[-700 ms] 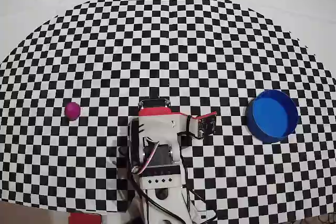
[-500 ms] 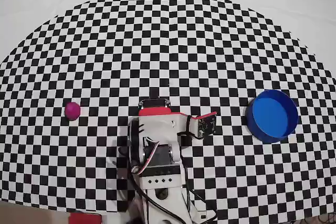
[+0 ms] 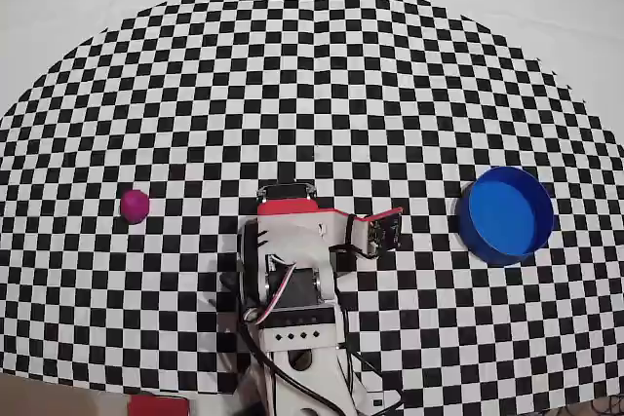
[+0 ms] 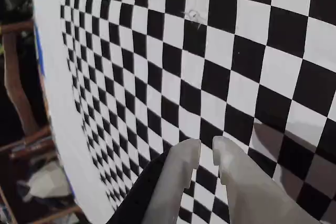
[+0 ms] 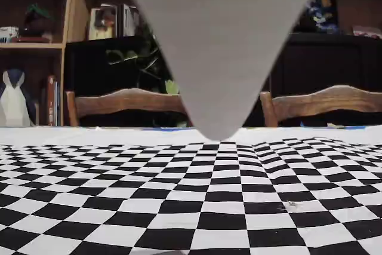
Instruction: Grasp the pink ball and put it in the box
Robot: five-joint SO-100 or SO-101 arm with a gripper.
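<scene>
In the overhead view the pink ball [image 3: 135, 204] lies on the checkered cloth at the left. The round blue box [image 3: 505, 215] stands far to the right and holds nothing. My arm [image 3: 292, 260] sits folded at the bottom middle between them, apart from both. In the wrist view my gripper [image 4: 206, 148] points down at bare checker squares. Its two white fingers [image 4: 181, 182] stand almost together with only a thin slit and nothing between them. Neither ball nor box shows in the wrist view or the fixed view.
The checkered cloth [image 3: 312, 94] is a half-round sheet on a white table. A blurred grey shape [image 5: 218, 40] hangs close before the fixed camera and hides the middle. Wooden chairs [image 5: 125, 103] and shelves stand behind the table's far edge.
</scene>
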